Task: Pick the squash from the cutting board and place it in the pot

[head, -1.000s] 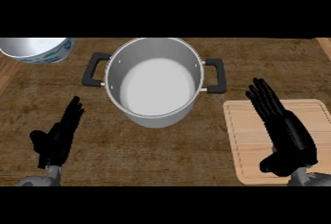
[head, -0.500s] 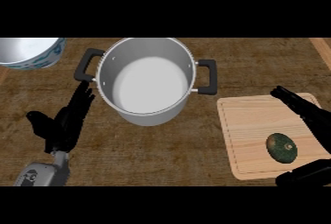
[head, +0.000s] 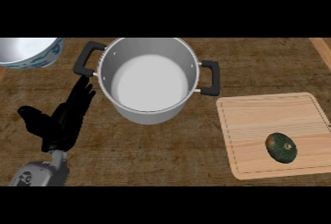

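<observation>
A dark wooden counter (head: 161, 162) fills the view from above, its grain running left to right. On it, toward the upper middle, stands a large steel pot (head: 150, 78) with 2 black side handles, its pale inside bare. To the right lies a light wooden cutting board (head: 258, 127), well apart from the pot's base, its near edge close to the lower border of the view. At the upper left corner sits a white bowl (head: 29, 52) with a blue pattern, cut off by the edge. The left hand (head: 65, 120) comes up from the lower left on a grey forearm, fingers straight and spread, thumb out to the side, holding nothing; its fingertips reach just below the pot's left handle. The squash (head: 282, 148), dark green and oval, rests on the lower right part of the cutting board, untouched. The right hand does not appear in the view
</observation>
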You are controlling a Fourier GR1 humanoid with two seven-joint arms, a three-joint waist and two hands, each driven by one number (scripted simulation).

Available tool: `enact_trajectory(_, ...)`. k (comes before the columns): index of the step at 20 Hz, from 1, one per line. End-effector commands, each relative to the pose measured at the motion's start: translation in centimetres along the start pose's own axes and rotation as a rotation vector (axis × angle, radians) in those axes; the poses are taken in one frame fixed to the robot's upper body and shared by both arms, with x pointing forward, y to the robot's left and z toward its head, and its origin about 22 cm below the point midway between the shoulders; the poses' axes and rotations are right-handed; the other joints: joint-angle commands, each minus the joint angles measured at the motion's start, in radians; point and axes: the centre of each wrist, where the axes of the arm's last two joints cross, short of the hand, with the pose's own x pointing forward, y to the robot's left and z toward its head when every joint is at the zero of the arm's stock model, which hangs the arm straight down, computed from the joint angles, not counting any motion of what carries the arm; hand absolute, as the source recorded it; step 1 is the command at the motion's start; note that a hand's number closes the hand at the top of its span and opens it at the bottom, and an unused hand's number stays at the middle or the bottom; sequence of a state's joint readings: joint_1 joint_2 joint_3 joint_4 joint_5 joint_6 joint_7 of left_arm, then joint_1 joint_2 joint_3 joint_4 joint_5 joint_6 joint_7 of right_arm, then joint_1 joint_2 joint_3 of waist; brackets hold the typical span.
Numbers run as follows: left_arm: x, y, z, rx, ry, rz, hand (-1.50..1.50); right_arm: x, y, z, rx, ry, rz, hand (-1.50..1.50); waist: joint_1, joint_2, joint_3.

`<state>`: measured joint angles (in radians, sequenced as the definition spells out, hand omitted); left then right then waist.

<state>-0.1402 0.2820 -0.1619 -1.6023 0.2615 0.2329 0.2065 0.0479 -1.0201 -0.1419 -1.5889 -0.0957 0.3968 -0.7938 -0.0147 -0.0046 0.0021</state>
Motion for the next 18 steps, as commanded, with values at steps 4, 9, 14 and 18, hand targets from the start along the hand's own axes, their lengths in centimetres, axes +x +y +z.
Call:
enact_trajectory(4, 0.7, -1.0, 1.0, -0.001, 0.009, -0.003, 0.0, 3.6, -5.2, -0.5, 0.275, 0.077, 0.16, -1.5, 0.006, 0.0, -0.002)
enact_trajectory(9, -0.9, 0.0, 1.2, 0.014, 0.005, -0.016, 0.0, 5.0, -3.4, -1.2, 0.377, 0.182, 0.197, -1.5, 0.0, 0.001, -0.003)
enact_trajectory(14, 0.1, -0.9, -0.4, -0.002, 0.01, -0.012, 0.0, 4.5, -3.0, -2.0, 0.41, 0.272, 0.191, -1.5, 0.014, 0.006, -0.003)
enact_trajectory(18, 1.6, -2.1, 0.4, -0.018, 0.014, 0.001, 0.0, 3.8, -1.0, -2.3, 0.449, 0.331, 0.205, -1.5, 0.02, 0.006, -0.002)
